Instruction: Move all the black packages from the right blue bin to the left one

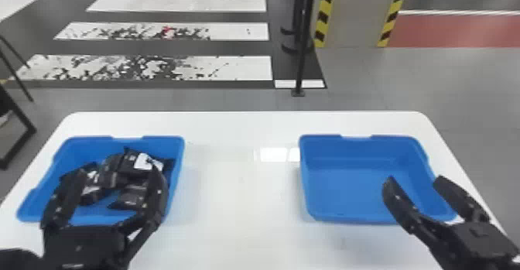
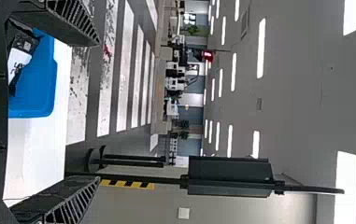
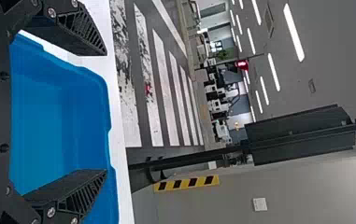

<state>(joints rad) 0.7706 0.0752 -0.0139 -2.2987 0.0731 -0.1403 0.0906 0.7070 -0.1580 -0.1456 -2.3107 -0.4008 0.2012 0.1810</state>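
Note:
Several black packages (image 1: 131,201) with white labels lie piled in the left blue bin (image 1: 176,172). My left gripper (image 1: 116,176) stands open over the near part of that bin, above the packages; the left wrist view shows its spread fingers, so the left gripper (image 2: 94,114) has nothing between them, and a labelled package (image 2: 24,51) in the bin. The right blue bin (image 1: 348,188) has a bare floor. My right gripper (image 1: 416,180) is open above its near right part; in the right wrist view the right gripper (image 3: 103,112) holds nothing, with the right bin (image 3: 82,121) beyond.
Both bins stand on a white table (image 1: 240,195), with a wide gap between them. Beyond the far table edge a thin black post (image 1: 303,48) rises from the floor. A dark metal frame (image 1: 23,134) stands to the left of the table.

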